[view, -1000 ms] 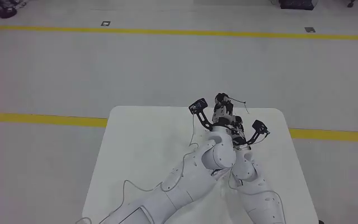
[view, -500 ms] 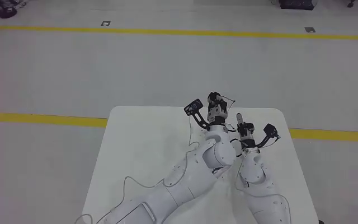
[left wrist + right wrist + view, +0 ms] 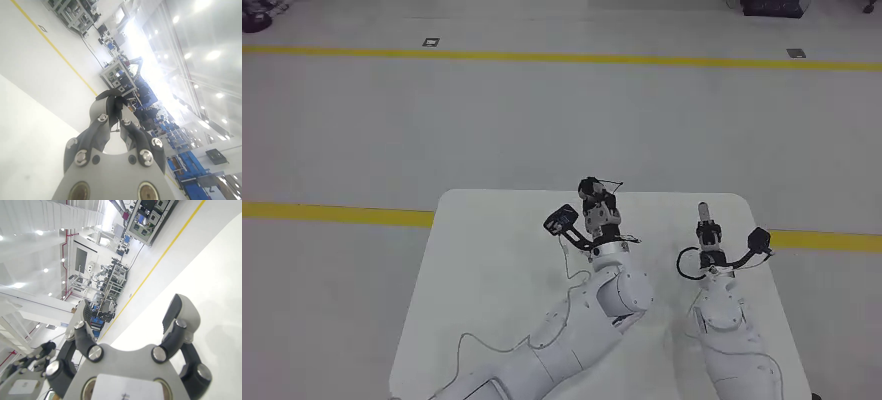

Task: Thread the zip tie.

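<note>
The left tool (image 3: 114, 97), clenched on the thin zip tie (image 3: 614, 184), holds it above the far side of the desk (image 3: 502, 260), likely to present its end. Well apart to the right, the right tool (image 3: 132, 304) is released and empty, seemingly ready to take it.

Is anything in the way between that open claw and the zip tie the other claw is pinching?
Nothing visible does. The open right gripper and the zip tie pinched in the shut left gripper are apart above the white table, with no object between them.
</note>
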Tool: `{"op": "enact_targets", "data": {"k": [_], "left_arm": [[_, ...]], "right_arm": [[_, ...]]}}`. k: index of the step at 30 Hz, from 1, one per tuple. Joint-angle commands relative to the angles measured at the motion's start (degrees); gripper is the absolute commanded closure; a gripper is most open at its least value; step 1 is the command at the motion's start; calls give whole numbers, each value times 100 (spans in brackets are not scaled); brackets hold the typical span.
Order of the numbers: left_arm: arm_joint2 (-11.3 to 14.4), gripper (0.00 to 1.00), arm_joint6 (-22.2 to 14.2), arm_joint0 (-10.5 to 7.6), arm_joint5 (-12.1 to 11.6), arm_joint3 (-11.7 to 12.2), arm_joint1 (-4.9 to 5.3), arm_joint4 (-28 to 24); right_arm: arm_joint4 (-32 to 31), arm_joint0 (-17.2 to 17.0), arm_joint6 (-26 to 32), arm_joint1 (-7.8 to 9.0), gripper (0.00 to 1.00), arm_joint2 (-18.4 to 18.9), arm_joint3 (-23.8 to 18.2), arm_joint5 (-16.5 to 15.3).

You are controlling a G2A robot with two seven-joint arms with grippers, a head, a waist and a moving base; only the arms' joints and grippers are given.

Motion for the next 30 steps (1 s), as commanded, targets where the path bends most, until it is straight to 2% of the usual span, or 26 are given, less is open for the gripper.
{"op": "enact_targets", "data": {"k": [1, 5, 7, 10, 13, 16, 18, 20, 24, 26, 27, 30], "left_arm": [[-35, 100, 78, 100, 0, -56, 49, -90], [23, 100, 238, 425, 0, -252, 237, -169], [109, 100, 269, 644, 0, -333, 366, -102], [35, 100, 336, 892, 0, -152, 493, 173], [-70, 100, 412, 1042, 0, -160, 549, 436], [-153, 100, 436, 1181, 0, -386, 597, 704], [-166, 100, 376, 1314, 0, -643, 649, 943], [-156, 100, 85, 1435, 0, -954, 703, 1138], [-301, 100, -623, 1642, 0, -1354, 765, 1710], [-458, 100, -974, 1737, 0, -1492, 778, 2088], [-563, 100, -1293, 1806, 0, -1648, 784, 2322], [-991, 100, -1940, 2008, 0, -1950, 782, 3028]], "right_arm": [[155, -42, 177, 51, 0, 111, -110, 0], [468, -148, 425, 148, 0, 299, -328, 0], [584, -201, 527, 192, 0, 357, -419, 0], [693, -206, 594, 238, 0, 369, -443, 0], [766, -164, 644, 269, 0, 326, -395, 0], [795, -131, 641, 299, 0, 263, -347, 0], [816, -114, 624, 320, 0, 230, -321, 0], [850, -92, 619, 342, 0, 207, -285, 0], [903, -62, 595, 378, 0, 156, -225, 0], [922, -48, 581, 394, 0, 135, -194, 0], [932, -41, 572, 405, 0, 123, -178, 0], [967, -22, 564, 432, 0, 109, -131, 0]]}}
